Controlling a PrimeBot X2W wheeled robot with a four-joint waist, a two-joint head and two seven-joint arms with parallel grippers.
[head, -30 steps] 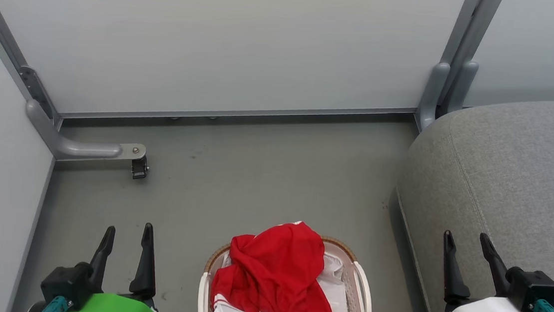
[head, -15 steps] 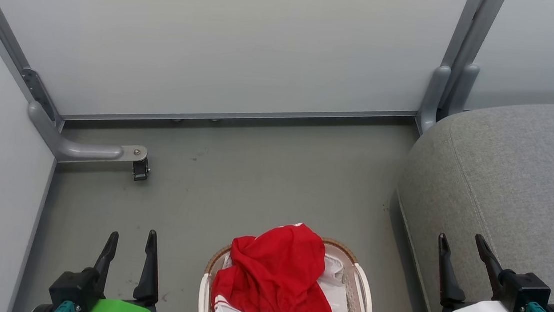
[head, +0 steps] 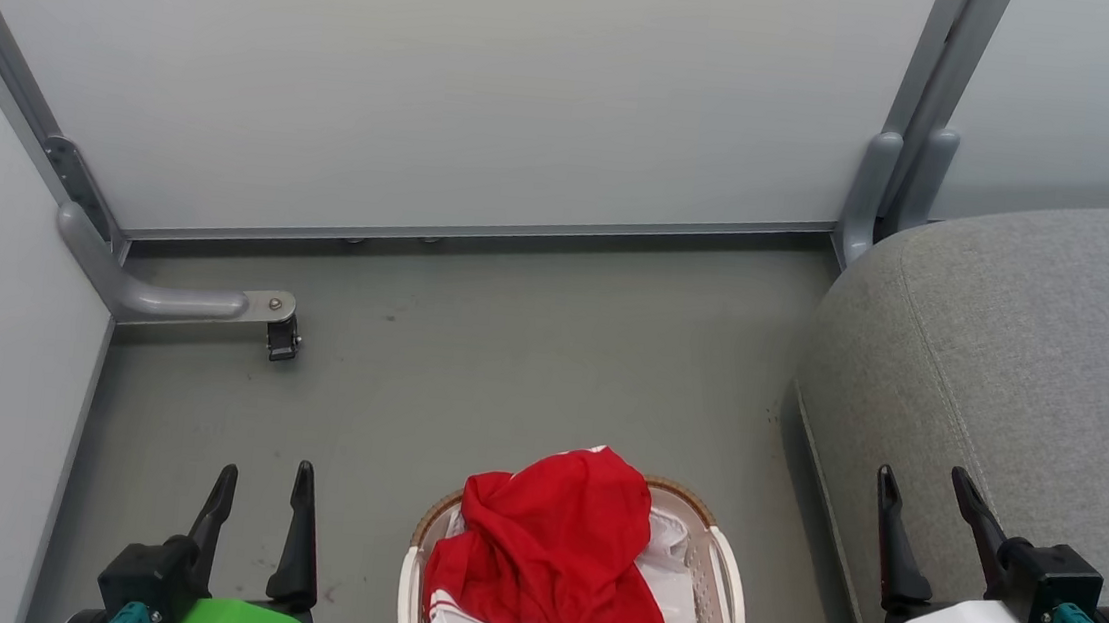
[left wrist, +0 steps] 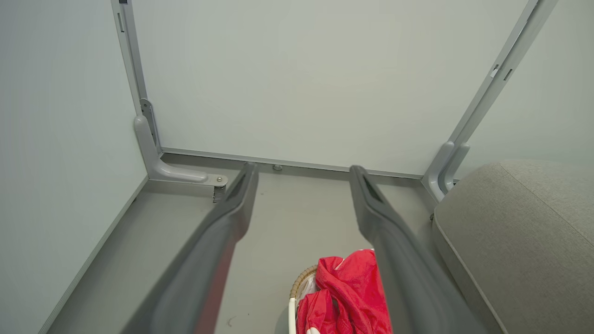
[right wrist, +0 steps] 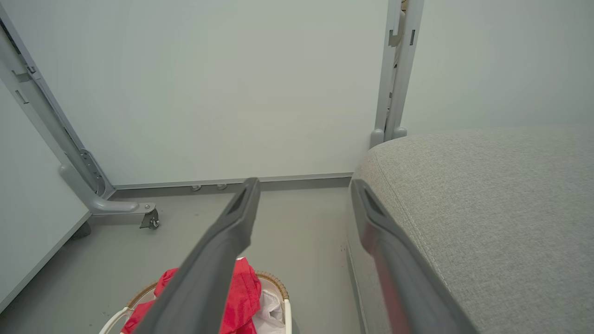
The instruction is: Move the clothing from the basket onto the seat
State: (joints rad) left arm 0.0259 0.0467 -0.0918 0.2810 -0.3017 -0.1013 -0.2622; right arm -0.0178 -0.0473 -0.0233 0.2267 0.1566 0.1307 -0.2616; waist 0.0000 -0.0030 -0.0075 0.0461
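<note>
Bright red clothing (head: 558,553) with white trim is heaped in the white basket (head: 724,577) with a brown woven rim, on the floor at the bottom centre of the head view. The grey seat (head: 1032,363) fills the right side. My left gripper (head: 265,473) is open to the left of the basket, with nothing between its fingers. Open as well, my right gripper (head: 922,472) hangs over the seat's front edge, right of the basket. The left wrist view has the clothing (left wrist: 352,292) and seat (left wrist: 519,232); the right wrist view has the clothing (right wrist: 241,292), basket (right wrist: 280,297) and seat (right wrist: 487,204).
White partition panels on grey metal frames close off the back and left. A grey frame foot with a small caster (head: 281,338) juts onto the floor at the left. A grey post (head: 876,189) stands by the seat's far corner. Bare grey floor (head: 531,350) lies beyond the basket.
The head view has shifted slightly since a second ago. My left gripper sits a little lower and to the right in view; the right gripper has drifted slightly left. The clothing has not moved.
</note>
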